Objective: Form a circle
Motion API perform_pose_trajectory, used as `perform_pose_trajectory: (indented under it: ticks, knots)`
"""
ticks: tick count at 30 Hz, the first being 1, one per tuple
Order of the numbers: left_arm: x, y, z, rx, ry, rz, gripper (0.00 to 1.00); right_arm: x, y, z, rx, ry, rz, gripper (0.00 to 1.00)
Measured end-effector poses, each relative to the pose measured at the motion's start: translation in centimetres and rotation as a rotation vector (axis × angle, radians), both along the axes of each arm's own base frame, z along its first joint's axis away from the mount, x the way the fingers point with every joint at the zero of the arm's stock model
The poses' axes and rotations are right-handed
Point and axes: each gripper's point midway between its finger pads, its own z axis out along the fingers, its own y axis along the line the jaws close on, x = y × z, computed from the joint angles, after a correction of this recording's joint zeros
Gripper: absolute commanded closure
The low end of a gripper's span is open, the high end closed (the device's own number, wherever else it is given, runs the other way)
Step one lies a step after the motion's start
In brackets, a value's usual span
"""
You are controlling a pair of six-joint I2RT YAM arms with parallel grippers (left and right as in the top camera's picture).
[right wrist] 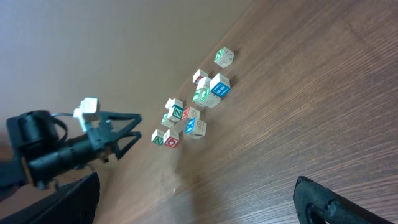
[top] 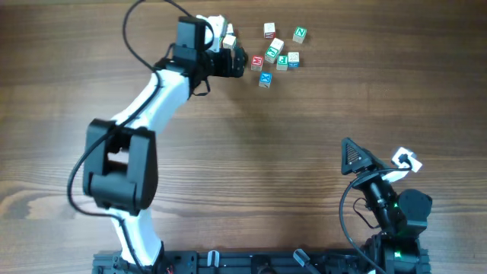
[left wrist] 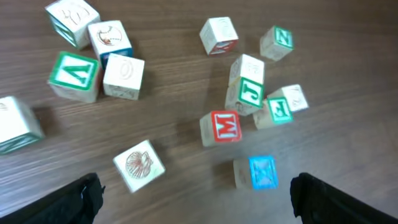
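Several cubes (left wrist: 225,127) scattered loose on your table (left wrist: 348,93), blue cube (left wrist: 262,172) just ahead of your left gripper (left wrist: 196,190), right gripper (right wrist: 196,186) well apart, both spread wide, holding nothing

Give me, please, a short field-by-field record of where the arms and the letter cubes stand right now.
surface: wooden table
letter cubes: loose cluster at the far side from the arm bases, no ring formed
left gripper: open, empty, reaching over the cluster
cubes nearest it: blue X cube, shell cube, red M cube
right gripper: open, empty, on the near side, well apart from the cubes
task state: circle not yet formed
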Motion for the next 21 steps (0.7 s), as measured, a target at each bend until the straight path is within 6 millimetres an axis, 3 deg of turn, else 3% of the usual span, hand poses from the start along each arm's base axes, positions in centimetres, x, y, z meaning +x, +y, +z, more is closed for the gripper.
perform_pose_trajectory:
  ticks: [7, 11, 13, 19, 21]
  knots:
    - [1.9, 1.4, -4.4, 0.045, 0.026, 0.161, 0.00, 0.0, 0.0, -0.1, -0.004, 0.004, 0.001, 0.00]
    - [3.0, 1.6, -5.9, 0.012, 0.025, 0.231, 0.02, 0.1, 0.0, -1.6, 0.004, 0.070, 0.001, 0.00]
    - [3.1, 1.7, -6.9, 0.001, 0.041, 0.256, 0.10, 0.1, 0.0, -3.0, 0.015, 0.131, 0.000, 0.00]
    - [3.2, 1.9, -8.0, -0.002, 0.060, 0.286, 0.51, -0.3, 0.0, -6.4, 0.090, 0.302, -0.019, 0.00]
    - [3.1, 1.8, -8.2, -0.007, 0.067, 0.289, 0.55, -0.5, 0.1, -7.1, 0.104, 0.340, -0.023, 0.00]
